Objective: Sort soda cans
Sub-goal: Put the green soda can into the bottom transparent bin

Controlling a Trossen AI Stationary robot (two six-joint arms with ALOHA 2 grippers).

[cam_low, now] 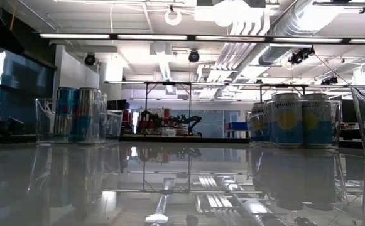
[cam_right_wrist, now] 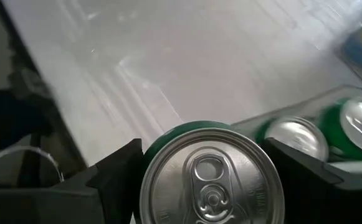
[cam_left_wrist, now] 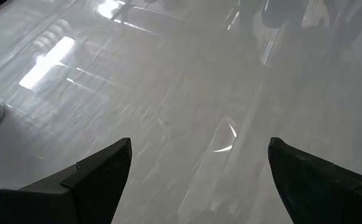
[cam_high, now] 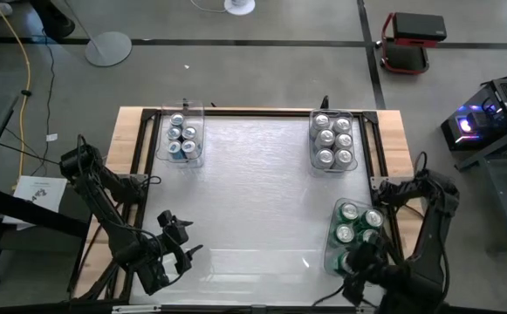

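Gripping a green soda can (cam_right_wrist: 210, 177) between its fingers (cam_right_wrist: 115, 177), right gripper (cam_high: 358, 262) sits at near-right corner of table (cam_high: 253, 201), over the clear bin (cam_high: 333, 249) w/ other green cans (cam_high: 358, 220). Held can upright, silver top facing wrist cam, jaws on both sides of it. Left gripper (cam_high: 176, 237) waits near-left, jaws wide, nothing btwn them, just bare tabletop below. Far-left bin (cam_high: 183, 135) has blue cans (cam_high: 181, 133); far-right bin (cam_high: 333, 139) has silver cans (cam_high: 332, 138).
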